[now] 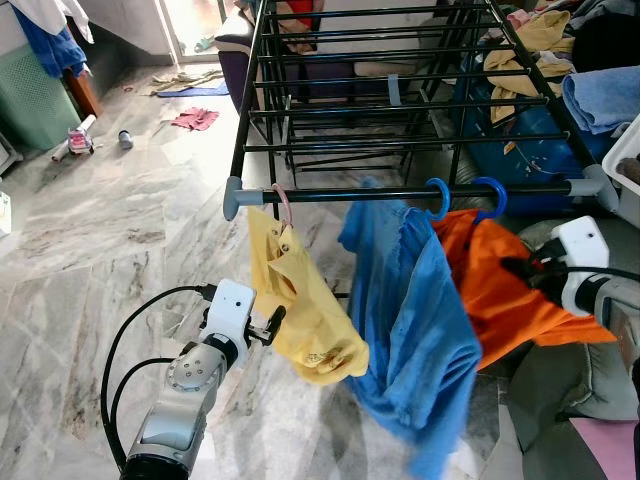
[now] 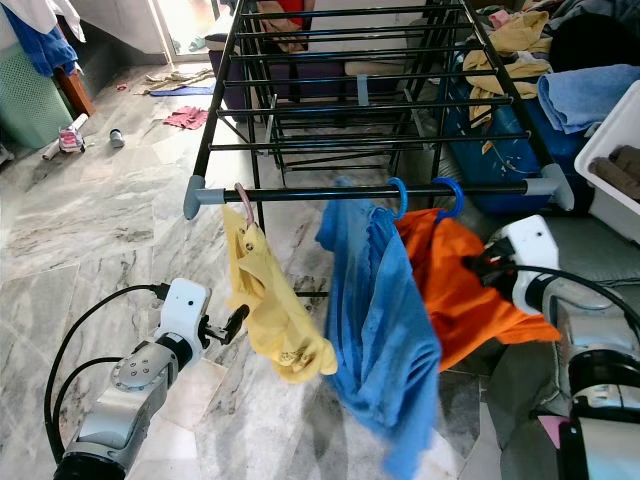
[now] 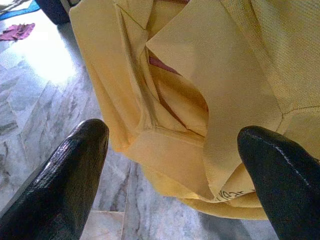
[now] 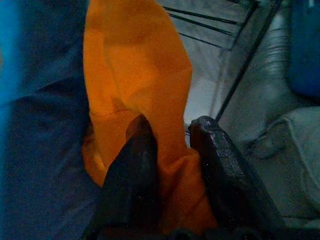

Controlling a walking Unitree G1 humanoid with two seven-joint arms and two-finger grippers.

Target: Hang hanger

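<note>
Currently right pincer [image 1: 522, 270] is partly open around orange shirt [image 1: 490, 285] at 3 o'clock; pulling may unhook its blue hanger [image 1: 490, 196]. Left pincer [image 3: 172, 165] gapes.

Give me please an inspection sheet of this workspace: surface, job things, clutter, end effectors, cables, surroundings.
Surface: grey marble floor.
Job things: yellow shirt on a pink hanger, blue shirt and orange shirt on blue hangers, all on the front rail of the drying rack.
Clutter: pink cloth and a bottle on the floor.
End effectors: left end effector open beside the yellow shirt; right end effector partly open around the orange shirt.
Cables: black cable looping from the left wrist.
Surroundings: clothes piled at right.
</note>
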